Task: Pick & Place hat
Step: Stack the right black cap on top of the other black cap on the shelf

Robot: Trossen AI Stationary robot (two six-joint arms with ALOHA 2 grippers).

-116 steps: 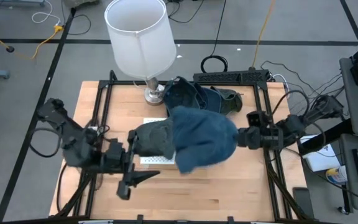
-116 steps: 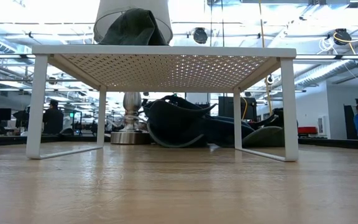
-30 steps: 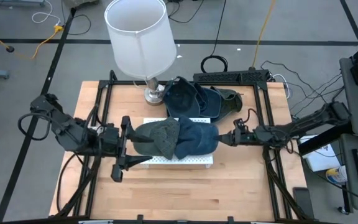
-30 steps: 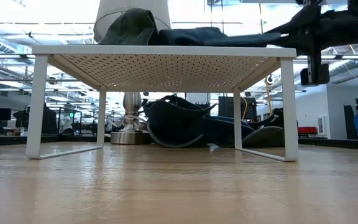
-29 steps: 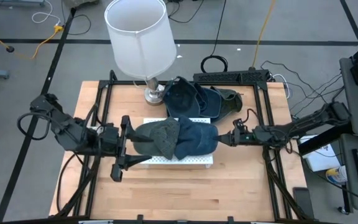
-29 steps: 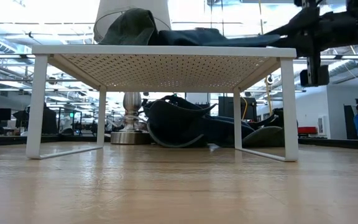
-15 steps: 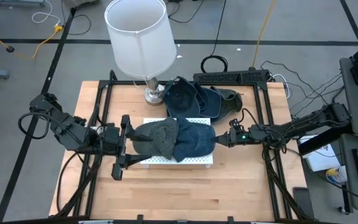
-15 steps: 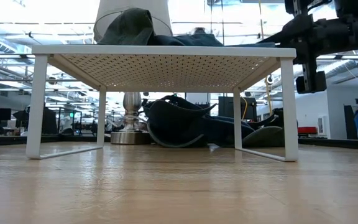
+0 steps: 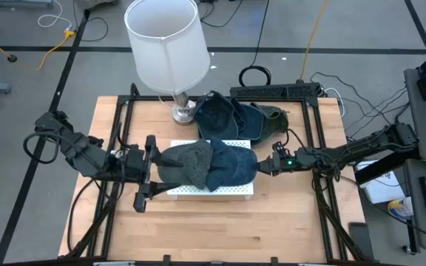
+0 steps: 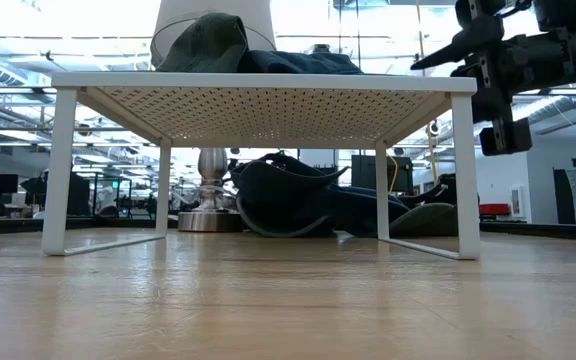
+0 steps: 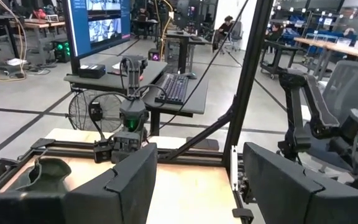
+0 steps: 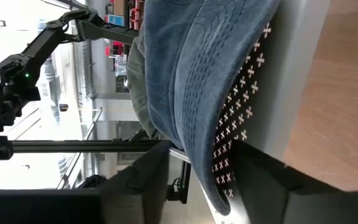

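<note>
A white perforated shelf [image 9: 220, 191] stands in the middle of the table with two hats on top. A grey-green hat [image 9: 183, 162] lies toward the table's left, and a blue hat [image 9: 231, 166] overlaps it on the right. My right gripper [image 9: 261, 168] is open at the shelf's right end. In the right wrist view its fingers stand on either side of the blue hat's brim [image 12: 213, 180]. My left gripper [image 9: 148, 166] is open at the grey-green hat's left edge; I cannot tell whether it touches the hat.
Behind the shelf a dark blue hat [image 9: 217, 118] and a green hat [image 9: 272, 118] lie on the table, next to the base [image 9: 182, 111] of a lamp with a white shade [image 9: 165, 44]. A black frame borders the table. Bare wood lies at the near side.
My right gripper let go of the blue hat's brim and opened. The brim, which had stretched out level to the gripper past the shelf's right end, has sunk lower but still reaches just past that end. The hat now rests on the shelf. My left gripper edged slightly toward the hats.
</note>
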